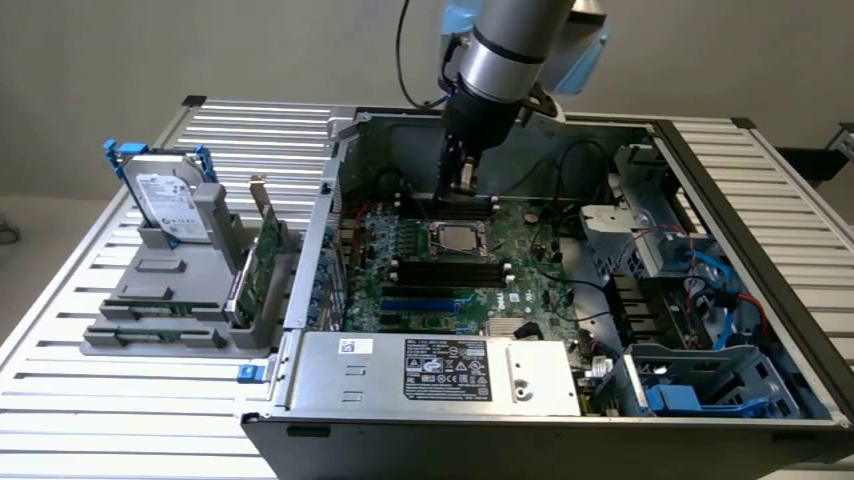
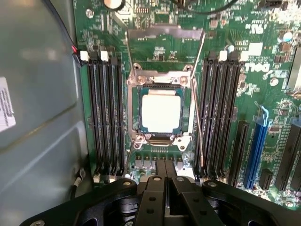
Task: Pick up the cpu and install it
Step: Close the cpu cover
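Observation:
The cpu (image 2: 161,112), a small square chip with a pale silver top, lies flat in the motherboard socket (image 2: 136,141), between the two banks of black memory slots. In the exterior view the cpu (image 1: 451,238) sits mid-board inside the open computer case. My gripper (image 2: 165,170) hangs above the board just beside the socket, its two black fingers pressed together with nothing between them. From the exterior view my gripper (image 1: 465,186) points straight down behind the socket, clear of the chip.
A silver hard drive (image 1: 168,200) in a blue bracket and green circuit cards (image 1: 267,262) stand in a grey holder on the exterior view's left. The case wall (image 1: 327,215), power supply (image 1: 441,372) and drive cage with cables (image 1: 667,250) surround the board.

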{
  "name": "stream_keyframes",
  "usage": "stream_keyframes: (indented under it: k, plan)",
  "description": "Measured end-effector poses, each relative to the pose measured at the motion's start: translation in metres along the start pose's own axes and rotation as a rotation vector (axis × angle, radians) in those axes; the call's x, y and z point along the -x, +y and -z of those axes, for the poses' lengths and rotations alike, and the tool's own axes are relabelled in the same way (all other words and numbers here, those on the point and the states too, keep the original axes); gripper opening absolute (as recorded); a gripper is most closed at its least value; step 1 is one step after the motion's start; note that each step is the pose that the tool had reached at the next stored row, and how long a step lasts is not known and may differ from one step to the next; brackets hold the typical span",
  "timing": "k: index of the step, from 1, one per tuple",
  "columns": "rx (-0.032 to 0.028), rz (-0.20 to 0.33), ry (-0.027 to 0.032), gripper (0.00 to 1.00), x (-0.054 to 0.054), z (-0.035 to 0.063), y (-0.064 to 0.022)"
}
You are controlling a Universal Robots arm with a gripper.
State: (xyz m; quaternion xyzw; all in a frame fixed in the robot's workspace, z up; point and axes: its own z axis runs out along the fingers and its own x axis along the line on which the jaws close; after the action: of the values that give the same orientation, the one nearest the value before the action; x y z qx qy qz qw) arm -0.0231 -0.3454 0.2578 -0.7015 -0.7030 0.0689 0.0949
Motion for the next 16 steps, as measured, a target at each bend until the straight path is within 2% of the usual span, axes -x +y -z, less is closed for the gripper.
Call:
stream_keyframes:
  k: [3,7,10,13,16]
  plan:
    - [0.0,0.001,0.0053,0.11,0.001,0.0043,0.0113]
    - [0.0005,0.002,0.0078,0.11,0.002,0.0081,0.0269]
    - [0.0052,0.002,0.0082,0.11,0.003,0.0099,0.0341]
    - [0.0187,0.003,0.0084,0.11,0.003,0.011,0.039]
    - [0.0387,0.004,0.0084,0.11,0.003,0.0121,0.0435]
